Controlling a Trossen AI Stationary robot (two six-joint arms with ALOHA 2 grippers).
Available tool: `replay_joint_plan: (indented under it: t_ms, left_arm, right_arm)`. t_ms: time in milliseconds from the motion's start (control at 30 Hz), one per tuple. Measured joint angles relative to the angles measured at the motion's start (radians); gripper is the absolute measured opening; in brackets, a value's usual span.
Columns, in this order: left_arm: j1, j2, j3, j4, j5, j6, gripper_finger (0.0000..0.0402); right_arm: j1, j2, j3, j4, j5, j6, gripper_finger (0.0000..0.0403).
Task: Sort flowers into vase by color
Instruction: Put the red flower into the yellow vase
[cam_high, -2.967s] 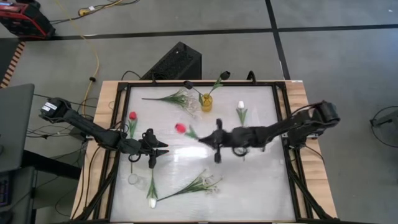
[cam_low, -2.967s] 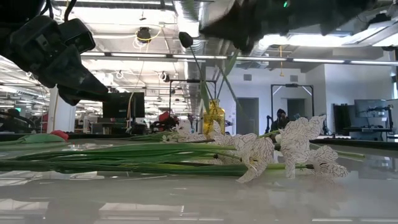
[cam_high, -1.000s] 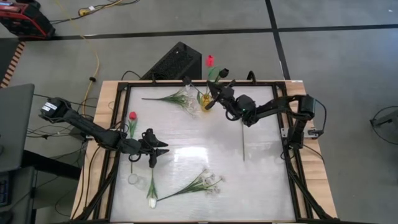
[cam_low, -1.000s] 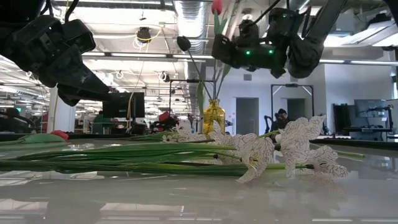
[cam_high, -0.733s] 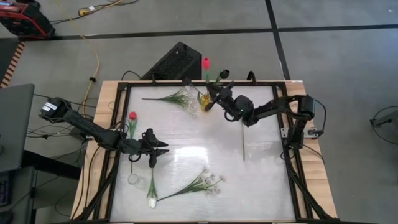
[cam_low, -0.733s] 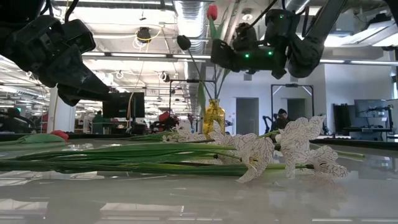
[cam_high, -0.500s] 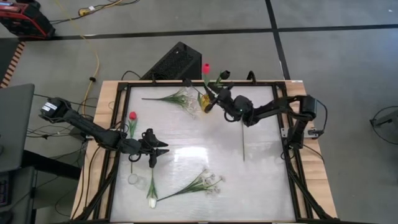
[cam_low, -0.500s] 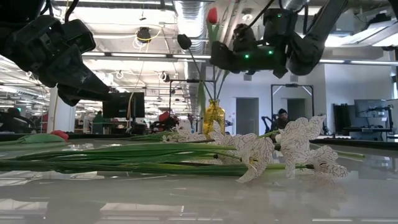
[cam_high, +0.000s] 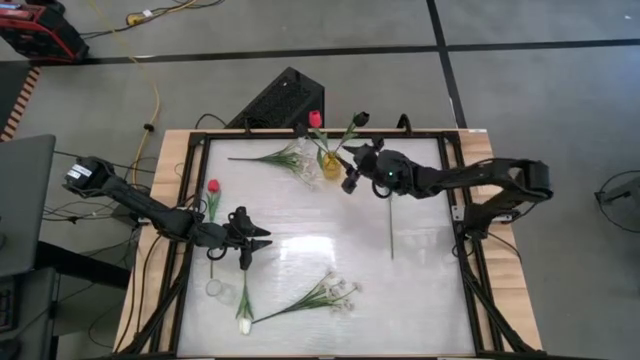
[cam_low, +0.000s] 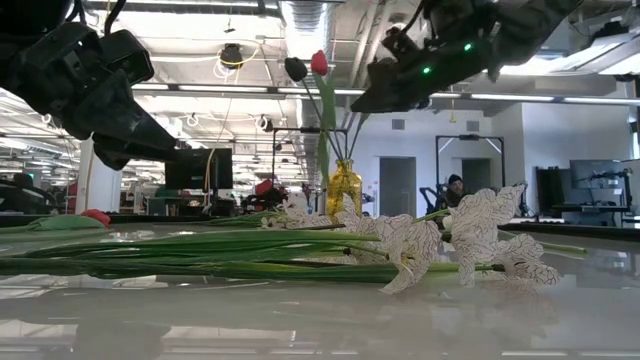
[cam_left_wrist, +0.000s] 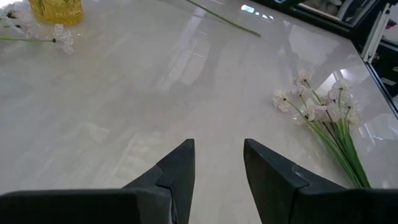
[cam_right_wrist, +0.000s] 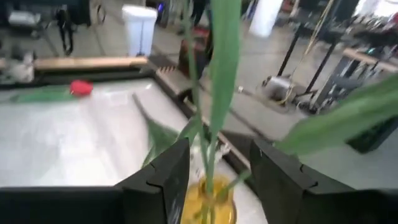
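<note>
From the yellow vase (cam_high: 331, 165), I see bare tabletop (cam_high: 330, 240) toward the middle; a gripper could pass freely there. My right gripper (cam_high: 349, 170), fingers apart, crowds the vase's right side, with stems between its fingers. A white spray (cam_high: 285, 157) blocks the vase's left. A loose stem (cam_high: 391, 228) lies right of the open middle. Beyond it, another spray (cam_high: 320, 295) and my left gripper (cam_high: 250, 240) stand well apart from the vase.

My left gripper (cam_left_wrist: 219, 163) hangs open over bare tabletop (cam_left_wrist: 155, 93). White spray (cam_left_wrist: 323, 118) ahead to one side, yellow vase (cam_left_wrist: 57, 9) far ahead opp. side.
</note>
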Motion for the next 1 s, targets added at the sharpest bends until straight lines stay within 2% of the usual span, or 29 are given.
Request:
replay_joint_plan:
  t_ms: [133, 233, 400, 533, 667, 767, 867, 1000]
  left_arm:
    - [0.0, 0.0, 0.0, -0.005, 0.047, -0.001, 0.0126]
    - [0.0, 0.0, 0.0, -0.006, 0.107, -0.002, 0.0126]
    - [0.0, 0.0, 0.014, -0.081, 0.232, 0.004, 0.0126]
    - [0.005, 0.0, 0.115, -0.322, 0.261, 0.076, 0.0126]
    - [0.038, 0.0, 0.27, -0.672, 0.131, 0.04, 0.0126]
    - [0.073, -0.001, 0.375, -0.904, 0.025, -0.063, 0.0126]
    - [0.105, -0.001, 0.442, -1.106, 0.03, -0.199, 0.0126]
    - [0.131, 0.0, 0.457, -1.288, 0.045, -0.409, 0.0126]
  right_arm:
    - [0.042, -0.078, 0.0, -0.091, -0.103, 0.041, 0.0197]
    - [0.091, -0.113, 0.0, -0.094, -0.178, 0.072, 0.0197]
    - [0.198, -0.138, 0.0, -0.07, -0.225, 0.053, 0.0197]
    - [0.275, -0.135, 0.0, -0.066, -0.226, 0.014, 0.0196]
    - [0.319, -0.135, 0.0, -0.065, -0.218, 0.045, 0.0196]
    - [0.336, -0.135, 0.0, -0.066, -0.216, 0.092, 0.0196]
    - [0.353, -0.135, 0.0, -0.07, -0.214, 0.105, 0.0196]
    - [0.375, -0.135, 0.0, -0.07, -0.212, 0.105, 0.0196]
